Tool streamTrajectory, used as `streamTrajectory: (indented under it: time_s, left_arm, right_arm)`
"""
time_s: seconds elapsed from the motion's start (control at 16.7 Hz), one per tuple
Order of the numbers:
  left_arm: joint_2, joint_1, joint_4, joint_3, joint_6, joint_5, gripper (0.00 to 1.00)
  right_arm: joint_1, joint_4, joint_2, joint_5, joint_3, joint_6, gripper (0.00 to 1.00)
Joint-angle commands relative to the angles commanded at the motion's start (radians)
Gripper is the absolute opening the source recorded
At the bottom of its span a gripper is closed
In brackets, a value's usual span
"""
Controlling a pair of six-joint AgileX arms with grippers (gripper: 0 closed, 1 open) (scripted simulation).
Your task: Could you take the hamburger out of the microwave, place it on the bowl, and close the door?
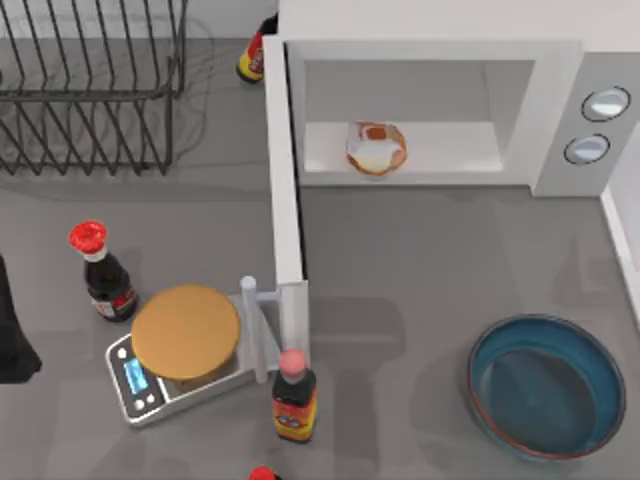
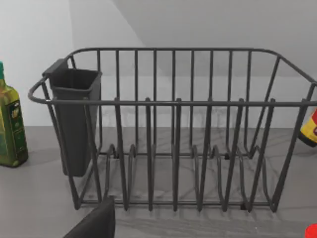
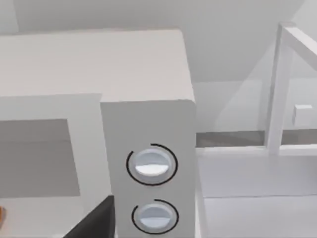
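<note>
The white microwave (image 1: 560, 110) stands at the back right with its door (image 1: 285, 200) swung wide open toward the front. The door's bar handle (image 1: 250, 300) is near the scale. The hamburger (image 1: 376, 148) lies inside on the oven floor, left of centre. The dark blue bowl (image 1: 545, 385) sits empty at the front right. A dark part of my left arm (image 1: 12, 335) is parked at the table's left edge. Its gripper (image 2: 94, 224) faces the dish rack. My right gripper (image 3: 94, 220) faces the microwave's two knobs (image 3: 151, 163), some way from them.
A wire dish rack (image 1: 90, 90) fills the back left. A silver scale with an orange-tan disc (image 1: 185, 335) sits by the door's end, between a red-capped bottle (image 1: 100, 275) and a pink-capped bottle (image 1: 293, 395). Another bottle (image 1: 255, 55) stands behind the door's hinge.
</note>
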Motion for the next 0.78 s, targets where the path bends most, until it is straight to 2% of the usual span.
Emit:
streamTrajectory:
  time_s: [0.78]
  left_arm:
    - [0.0, 0.0, 0.0, 0.0, 0.0, 0.0, 1.0]
  right_arm:
    - [0.344, 0.426, 1.329, 0.337, 0.673, 0.147, 1.0]
